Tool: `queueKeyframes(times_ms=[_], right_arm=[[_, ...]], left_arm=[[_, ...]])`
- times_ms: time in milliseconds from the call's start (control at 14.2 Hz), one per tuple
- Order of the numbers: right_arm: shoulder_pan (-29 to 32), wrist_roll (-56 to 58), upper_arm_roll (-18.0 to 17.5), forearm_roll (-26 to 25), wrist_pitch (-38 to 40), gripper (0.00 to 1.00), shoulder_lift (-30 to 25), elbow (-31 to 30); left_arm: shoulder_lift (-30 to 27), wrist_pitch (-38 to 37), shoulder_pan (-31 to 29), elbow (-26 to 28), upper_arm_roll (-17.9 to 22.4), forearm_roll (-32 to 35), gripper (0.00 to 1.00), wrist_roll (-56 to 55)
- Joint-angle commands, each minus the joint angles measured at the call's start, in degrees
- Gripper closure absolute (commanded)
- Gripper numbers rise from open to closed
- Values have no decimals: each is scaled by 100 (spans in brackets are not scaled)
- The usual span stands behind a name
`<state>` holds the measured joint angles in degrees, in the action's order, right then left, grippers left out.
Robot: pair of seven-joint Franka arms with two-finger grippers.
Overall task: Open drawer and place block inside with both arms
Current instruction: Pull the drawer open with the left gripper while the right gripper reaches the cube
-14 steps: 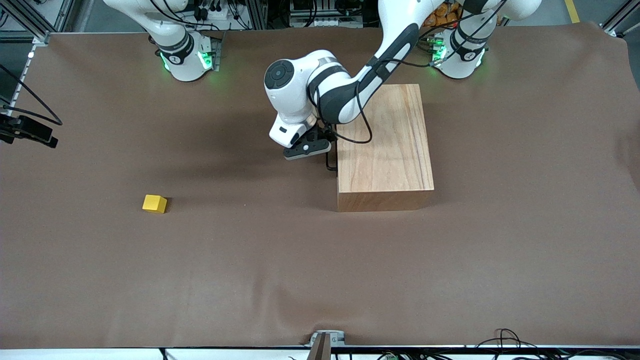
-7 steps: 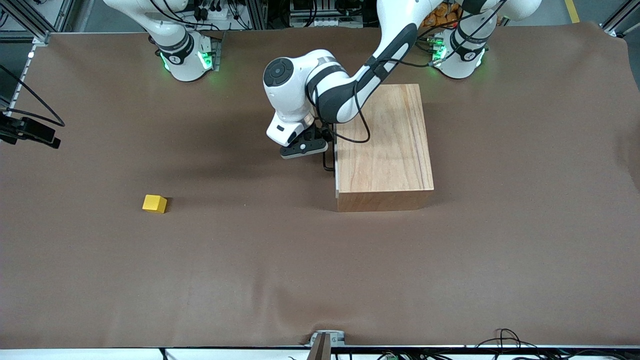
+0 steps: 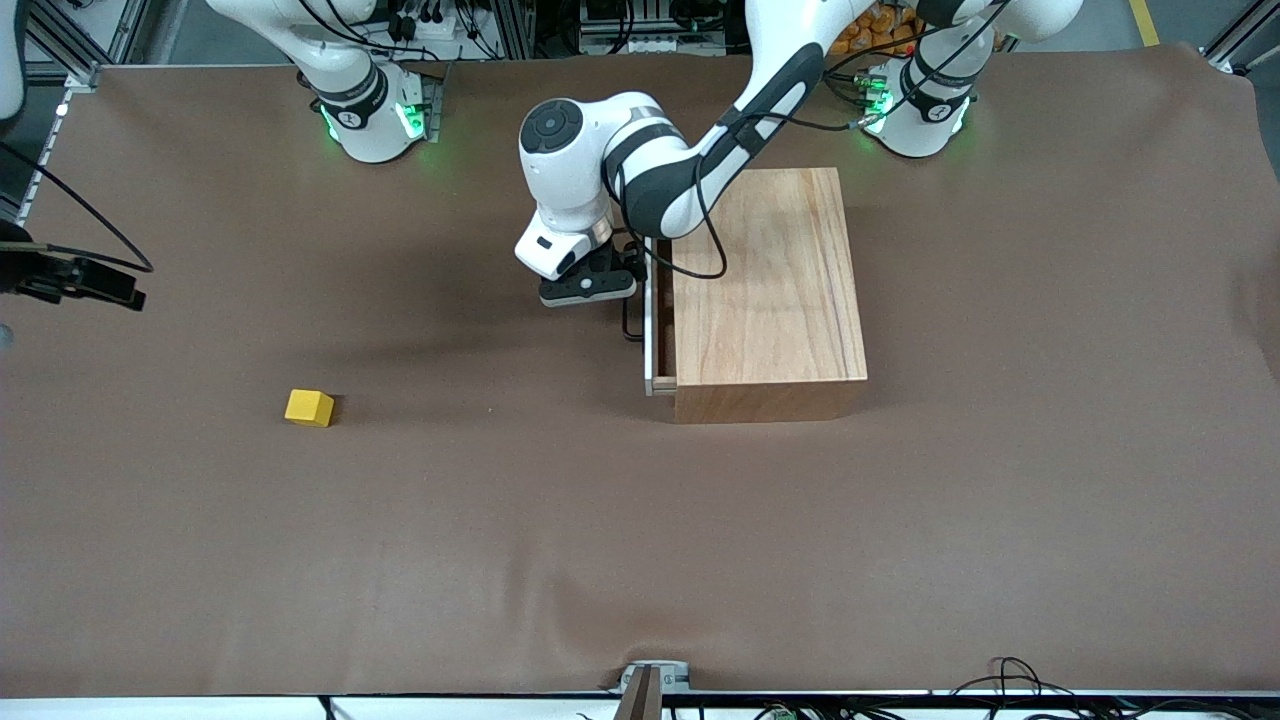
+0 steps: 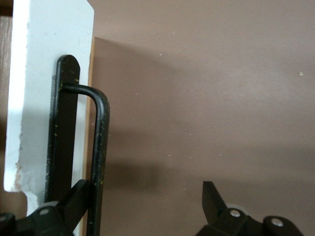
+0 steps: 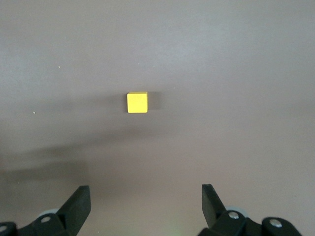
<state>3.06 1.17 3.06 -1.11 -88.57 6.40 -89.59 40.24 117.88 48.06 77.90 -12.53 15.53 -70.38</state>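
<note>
Left gripper [image 4: 145, 194] splayed, one finger seemingly hooking drawer handle [image 4: 101, 147] at box's [image 3: 770, 290] nine o'clock; I fear slip-off. Right gripper [image 5: 145, 196] apart over block [image 5: 137, 103].

brown table cloth [image 3: 640, 560], metal frame [image 3: 60, 40]

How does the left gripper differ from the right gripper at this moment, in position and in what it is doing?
The left gripper is at the drawer, one finger hooked inside its black wire handle; the right gripper touches nothing. The left gripper works low beside the wooden box; the right gripper hangs over the brown table, with the yellow block below it. Both have their fingers open.
</note>
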Motion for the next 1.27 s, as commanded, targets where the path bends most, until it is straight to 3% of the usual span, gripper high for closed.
queueKeyframes(times_ms=[0, 705, 987, 1198], right_arm=[[-69, -38, -24, 31, 15, 0, 344, 170], [-368, -20, -33, 119, -275, 0, 1407, 275], [-481, -20, -33, 94, -1046, 0, 2136, 284], [-394, 41, -33, 154, -1365, 0, 2330, 118]], left_arm=[[133, 226, 116, -187, -21, 64, 0, -2], [230, 701, 353, -319, -21, 55, 0, -46], [230, 1078, 397, -319, -21, 55, 0, -2], [204, 1229, 450, -310, -21, 55, 0, -38]])
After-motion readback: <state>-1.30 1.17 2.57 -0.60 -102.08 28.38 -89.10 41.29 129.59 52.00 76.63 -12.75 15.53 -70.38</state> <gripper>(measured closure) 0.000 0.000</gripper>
